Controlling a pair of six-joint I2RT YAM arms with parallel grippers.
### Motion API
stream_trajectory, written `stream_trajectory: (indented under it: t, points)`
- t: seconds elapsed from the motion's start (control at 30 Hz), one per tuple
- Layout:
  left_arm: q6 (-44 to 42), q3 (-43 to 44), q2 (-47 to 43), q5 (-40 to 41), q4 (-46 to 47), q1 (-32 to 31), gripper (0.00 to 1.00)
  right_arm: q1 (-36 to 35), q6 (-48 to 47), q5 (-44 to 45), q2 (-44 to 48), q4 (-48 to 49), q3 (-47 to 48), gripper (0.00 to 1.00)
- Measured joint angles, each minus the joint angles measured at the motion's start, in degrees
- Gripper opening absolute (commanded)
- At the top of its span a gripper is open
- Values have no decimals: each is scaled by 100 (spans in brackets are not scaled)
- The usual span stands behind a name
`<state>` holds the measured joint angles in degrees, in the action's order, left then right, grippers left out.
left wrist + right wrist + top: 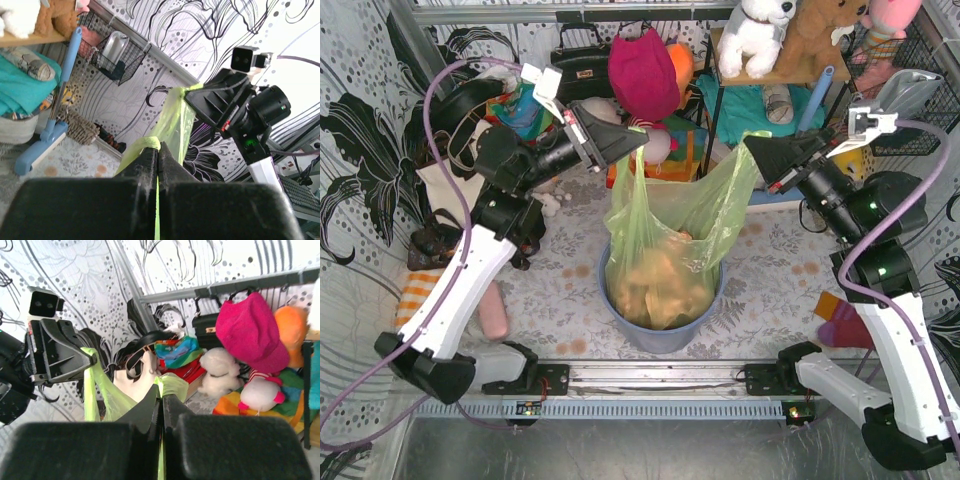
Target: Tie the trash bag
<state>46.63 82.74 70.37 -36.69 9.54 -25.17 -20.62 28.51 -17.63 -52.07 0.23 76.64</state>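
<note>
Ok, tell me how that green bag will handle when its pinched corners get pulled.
Probably floppy: the trash bag sags between the left gripper and right gripper. Likely light, holding crumpled paper. Thin film may tear.

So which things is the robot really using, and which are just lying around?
For the job: trash bag, left pincer and right pincer each shut on a top corner, blue bin holding it.
Just lying about: pink hat, white plush toy, black handbag, striped sock.
</note>
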Motion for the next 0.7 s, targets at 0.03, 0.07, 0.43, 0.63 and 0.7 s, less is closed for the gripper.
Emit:
stream_trajectory:
  t: [0.03, 0.07, 0.43, 0.63, 0.7]
  points:
    - [46, 107, 155, -85, 122, 48, 0, 0, -37, 90, 37, 17, 0, 0]
    - [122, 201, 299, -168, 249, 92, 0, 0, -76, 186, 83, 35, 0, 0]
    - [1257, 1320, 1499, -1058, 1705, 577, 0, 0, -420, 1043, 511, 129, 20, 0]
    - [1858, 1665, 1749, -1300, 2323, 739, 0, 0, -459, 1106, 590, 155, 94, 0]
    - [2035, 1696, 1759, -1357, 2441, 772, 0, 0, -411, 966, 562, 212, 129, 0]
